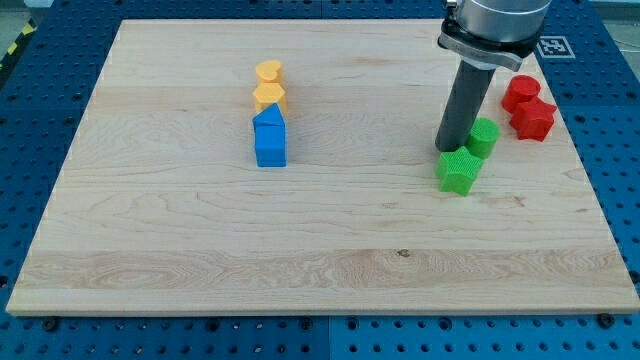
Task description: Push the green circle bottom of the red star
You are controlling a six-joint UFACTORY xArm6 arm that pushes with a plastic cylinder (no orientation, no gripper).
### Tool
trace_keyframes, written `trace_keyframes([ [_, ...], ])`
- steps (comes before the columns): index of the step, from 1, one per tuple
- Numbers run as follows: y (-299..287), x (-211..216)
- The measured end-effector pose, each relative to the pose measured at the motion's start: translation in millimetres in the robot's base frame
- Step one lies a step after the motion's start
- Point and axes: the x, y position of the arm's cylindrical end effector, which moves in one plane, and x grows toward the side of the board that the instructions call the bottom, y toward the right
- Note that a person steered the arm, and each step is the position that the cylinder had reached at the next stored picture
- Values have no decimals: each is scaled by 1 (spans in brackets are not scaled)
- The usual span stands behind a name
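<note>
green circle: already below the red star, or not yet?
Not yet. The green circle sits to the view's left of the red star, apart from it. My tip stands just left of the circle.

Pale wooden board (300, 230) on blue perforated table (40, 90); fiducial marker (552, 46) at view's top right.

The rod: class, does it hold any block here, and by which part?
Nothing is held. My tip only pushes; it stands just left of the green circle and just behind the green star.
</note>
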Motion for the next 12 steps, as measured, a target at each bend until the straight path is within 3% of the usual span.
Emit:
trace_keyframes([
  [8,-3,-10],
  [12,48,-8],
])
